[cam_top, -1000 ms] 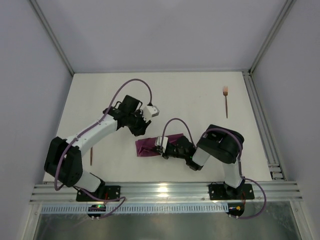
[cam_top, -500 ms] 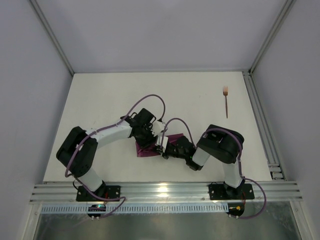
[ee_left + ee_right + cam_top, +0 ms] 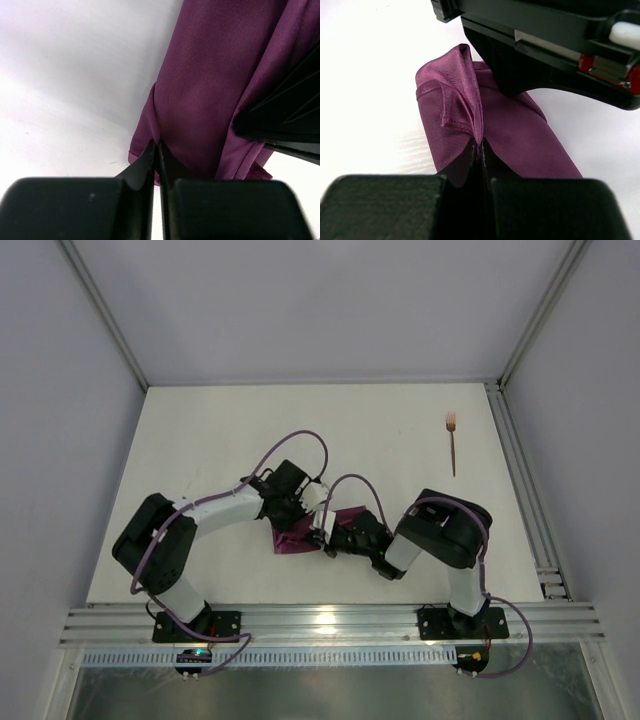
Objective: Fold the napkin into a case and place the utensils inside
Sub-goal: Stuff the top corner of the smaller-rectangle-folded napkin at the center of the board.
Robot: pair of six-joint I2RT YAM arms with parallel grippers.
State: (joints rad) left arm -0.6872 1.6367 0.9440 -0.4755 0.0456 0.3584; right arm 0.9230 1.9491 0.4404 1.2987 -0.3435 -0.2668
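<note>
Near worktop [image 3: 200, 440] centre, napkin [image 3: 291, 538] lies folded narrow — left claw [image 3: 156, 150], spread a moment ago, now pinches its edge beside right claw [image 3: 479, 147], which pinches a raised fold. Case-opening likely next — fork [image 3: 453, 445] waits at two o'clock.

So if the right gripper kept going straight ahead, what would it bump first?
More of the folded maroon-purple cloth napkin: the right gripper is pinching a raised fold of it. Just beyond sits the black left gripper, likely next, though depth is unclear.
</note>
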